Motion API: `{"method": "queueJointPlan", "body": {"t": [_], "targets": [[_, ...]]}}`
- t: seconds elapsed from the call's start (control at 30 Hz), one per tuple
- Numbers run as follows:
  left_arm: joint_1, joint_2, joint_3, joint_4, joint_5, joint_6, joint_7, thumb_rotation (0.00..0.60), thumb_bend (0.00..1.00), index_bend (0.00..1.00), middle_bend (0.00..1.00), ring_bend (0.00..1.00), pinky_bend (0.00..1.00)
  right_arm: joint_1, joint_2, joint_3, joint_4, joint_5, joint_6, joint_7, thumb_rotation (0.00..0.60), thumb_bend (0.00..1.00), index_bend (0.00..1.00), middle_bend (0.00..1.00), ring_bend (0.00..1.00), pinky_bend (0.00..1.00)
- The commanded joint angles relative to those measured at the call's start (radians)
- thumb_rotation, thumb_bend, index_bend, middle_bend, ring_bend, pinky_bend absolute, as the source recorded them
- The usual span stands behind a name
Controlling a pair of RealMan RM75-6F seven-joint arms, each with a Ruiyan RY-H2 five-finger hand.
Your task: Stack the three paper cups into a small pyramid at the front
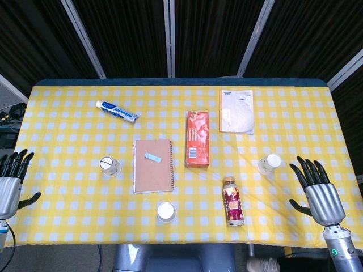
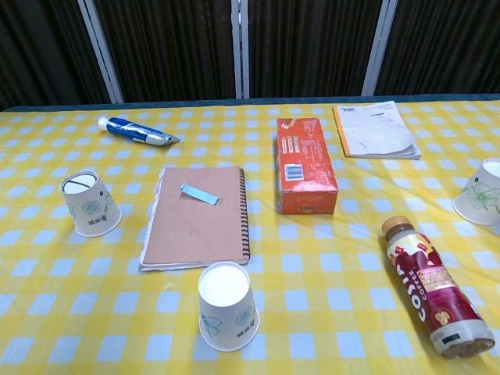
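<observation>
The table (image 1: 57, 232) has a yellow and white checked cloth, and the 3 paper cups sit upside down on it, well apart from each other. The near cup (image 2: 227, 305) is at the front, just in front of a brown notebook (image 2: 199, 216). To its right a coffee bottle (image 2: 434, 287) lies on its side. The left hand (image 1: 11, 175) hovers at the left edge with its fingers spread and nothing in them. The right hand (image 1: 317, 190) is at the right edge, fingers spread too, holding nothing. The left cup (image 2: 90, 204) stands left of the notebook. The right cup (image 2: 483, 191) stands near the right hand but does not touch it. An orange box (image 2: 305, 166) lies right of the notebook. Farther back are a blue and white tube (image 2: 137, 131) on the left and a paper pad (image 2: 373, 130) on the right.
</observation>
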Motion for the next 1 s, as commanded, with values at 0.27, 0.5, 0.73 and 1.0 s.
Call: {"method": "queueJointPlan", "body": {"t": [0.27, 0.5, 0.73, 1.0], "targets": [[-0.003, 0.001, -0.001, 0.002, -0.005, -0.009, -0.006, 0.600, 0.00, 0.00, 0.00, 0.00, 0.00, 0.001, -0.001, -0.001, -0.001, 0.000, -0.003, -0.001, 0.600, 0.03, 0.13, 0.00, 0.00, 0.04], [-0.021, 0.004, 0.000, 0.004, -0.007, -0.044, -0.013, 0.600, 0.01, 0.00, 0.00, 0.00, 0.00, 0.003, -0.002, 0.000, -0.005, 0.002, -0.007, -0.001, 0.600, 0.03, 0.13, 0.00, 0.00, 0.04], [-0.097, 0.037, -0.017, -0.012, -0.025, -0.170, -0.036, 0.600, 0.07, 0.00, 0.00, 0.00, 0.00, 0.004, 0.000, -0.007, -0.006, -0.013, -0.003, 0.017, 0.600, 0.03, 0.13, 0.00, 0.00, 0.04], [-0.230, 0.070, -0.053, -0.025, -0.105, -0.389, 0.009, 0.600, 0.15, 0.00, 0.00, 0.00, 0.00, 0.004, 0.002, -0.012, -0.012, -0.023, 0.001, 0.026, 0.600, 0.03, 0.13, 0.00, 0.00, 0.04]]}}
